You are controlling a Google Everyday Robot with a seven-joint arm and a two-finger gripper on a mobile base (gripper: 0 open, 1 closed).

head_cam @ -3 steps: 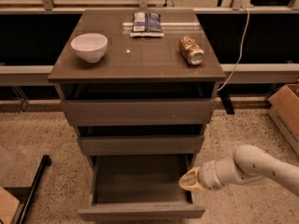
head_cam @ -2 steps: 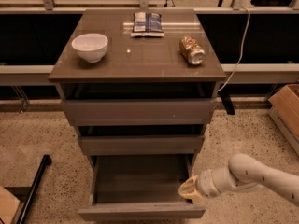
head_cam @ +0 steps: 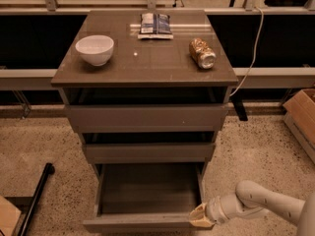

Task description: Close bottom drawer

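Our gripper [head_cam: 199, 216] is low, below the table's [head_cam: 147, 65] front right corner, at the front of the bottom drawer [head_cam: 147, 193], which is pulled out. We cannot tell its grip.

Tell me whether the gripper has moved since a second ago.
Yes. Judged against the middle drawer, the gripper has come lower in the view, away from it, and now sits at the front right corner of the open bottom drawer.

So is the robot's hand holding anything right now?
It cannot be told. The gripper is low down at the right front corner of the pulled-out bottom drawer, but a real grip on it does not show.
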